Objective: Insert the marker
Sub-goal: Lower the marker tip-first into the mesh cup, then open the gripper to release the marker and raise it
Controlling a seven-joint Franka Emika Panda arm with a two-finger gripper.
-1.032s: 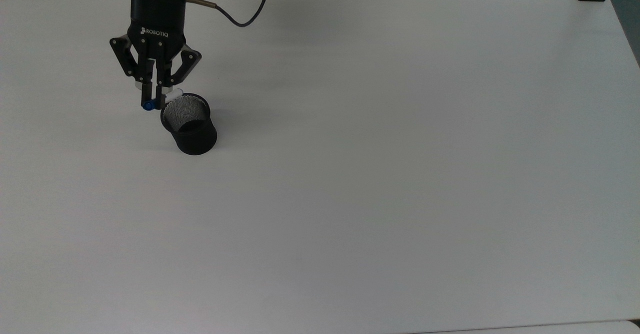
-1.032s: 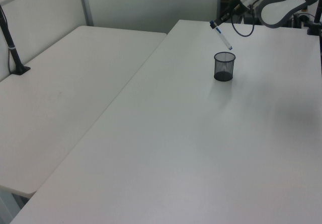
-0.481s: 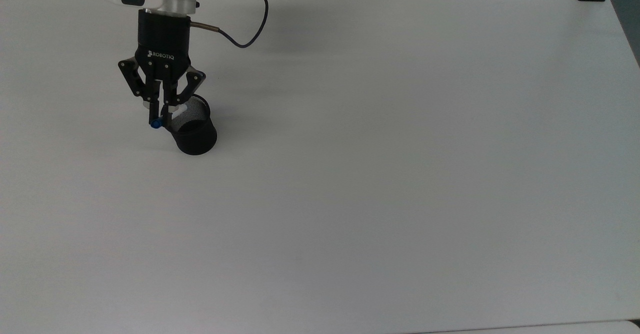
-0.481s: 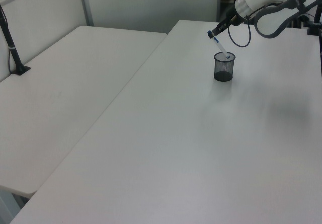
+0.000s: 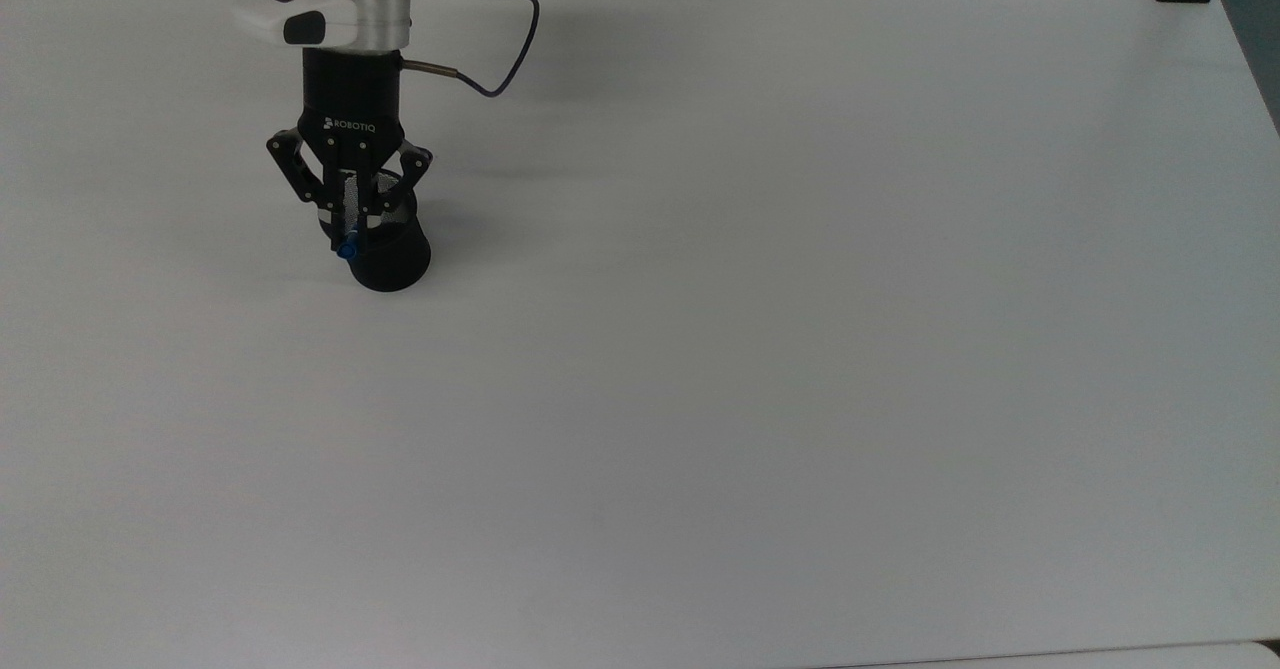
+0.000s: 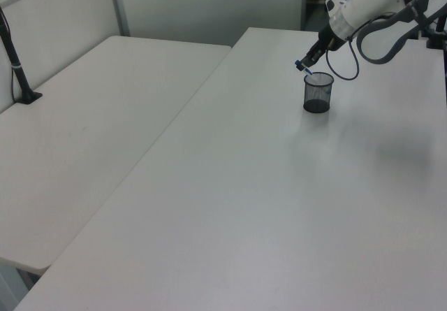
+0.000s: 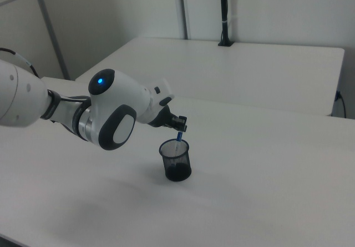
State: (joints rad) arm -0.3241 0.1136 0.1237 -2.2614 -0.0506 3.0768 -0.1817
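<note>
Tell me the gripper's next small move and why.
Probably open and let go. The gripper holds the marker tilted, its lower end already inside the cup and its blue end above the rim, so release should drop it in.

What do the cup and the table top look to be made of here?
The cup: black wire mesh, probably metal, matt; the wall shows a fine see-through grid in the top view, with a solid rim. The table top: smooth white board, likely laminate, with a dull sheen and soft shadows; the core material cannot be told.
</note>
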